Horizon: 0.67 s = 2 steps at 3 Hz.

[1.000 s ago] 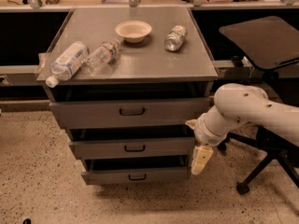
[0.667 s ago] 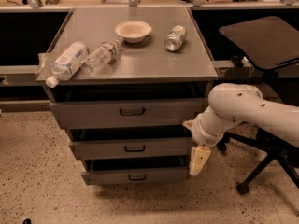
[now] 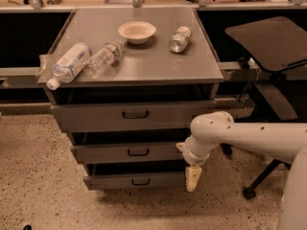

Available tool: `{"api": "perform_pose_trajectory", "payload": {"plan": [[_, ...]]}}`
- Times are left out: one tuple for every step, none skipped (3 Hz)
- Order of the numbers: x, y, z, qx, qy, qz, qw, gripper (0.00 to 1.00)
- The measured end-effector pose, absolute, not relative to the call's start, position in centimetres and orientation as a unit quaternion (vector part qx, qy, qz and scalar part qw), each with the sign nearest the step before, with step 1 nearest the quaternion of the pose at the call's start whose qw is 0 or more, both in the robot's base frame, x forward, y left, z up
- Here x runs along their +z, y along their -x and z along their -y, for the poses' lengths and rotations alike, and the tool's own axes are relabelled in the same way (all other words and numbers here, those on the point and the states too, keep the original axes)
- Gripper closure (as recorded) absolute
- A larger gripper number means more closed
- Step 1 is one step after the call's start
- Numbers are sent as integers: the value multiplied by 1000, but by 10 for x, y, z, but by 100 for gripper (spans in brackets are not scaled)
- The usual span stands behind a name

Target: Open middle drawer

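Middle drawer [image 3: 105, 153] sits in the grey metal cabinet [image 3: 211, 87] at the centre of our view, its front panel between the taller top drawer [image 3: 91, 116] and the narrower bottom drawer [image 3: 110, 181]. We see its small black loop handle [image 3: 138, 152] centred on the panel, with a dark gap above the front.

We find the gripper [image 3: 193, 178] to the right of that handle and lower, hanging downward just beside the right end of the bottom drawer's front. It is apart from the handle and holds nothing that we can see. It is open. The white arm [image 3: 249, 138] reaches in from the right edge, and its wrist lies level with the middle drawer, at the panel's right end.

On the cabinet top we see a cream bowl [image 3: 137, 31] near the back, a can [image 3: 180, 39] lying on its side to the right of it, and two plastic bottles [image 3: 71, 63] [image 3: 105, 56] lying on their sides towards the left front corner, touching each other. A dark office chair [image 3: 273, 42] stands to the right of the cabinet, on the speckled floor [image 3: 38, 176]
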<state>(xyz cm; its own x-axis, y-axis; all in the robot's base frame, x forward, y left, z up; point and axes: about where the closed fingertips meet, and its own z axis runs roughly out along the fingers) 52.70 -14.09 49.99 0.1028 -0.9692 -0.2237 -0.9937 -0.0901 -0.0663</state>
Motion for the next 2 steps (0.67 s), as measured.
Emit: {"api": "perform_pose_trajectory", "payload": {"plan": [[461,-540,136,62,743,-657,111,0],[444,-568,131,49,749,-647,134,0]]}}
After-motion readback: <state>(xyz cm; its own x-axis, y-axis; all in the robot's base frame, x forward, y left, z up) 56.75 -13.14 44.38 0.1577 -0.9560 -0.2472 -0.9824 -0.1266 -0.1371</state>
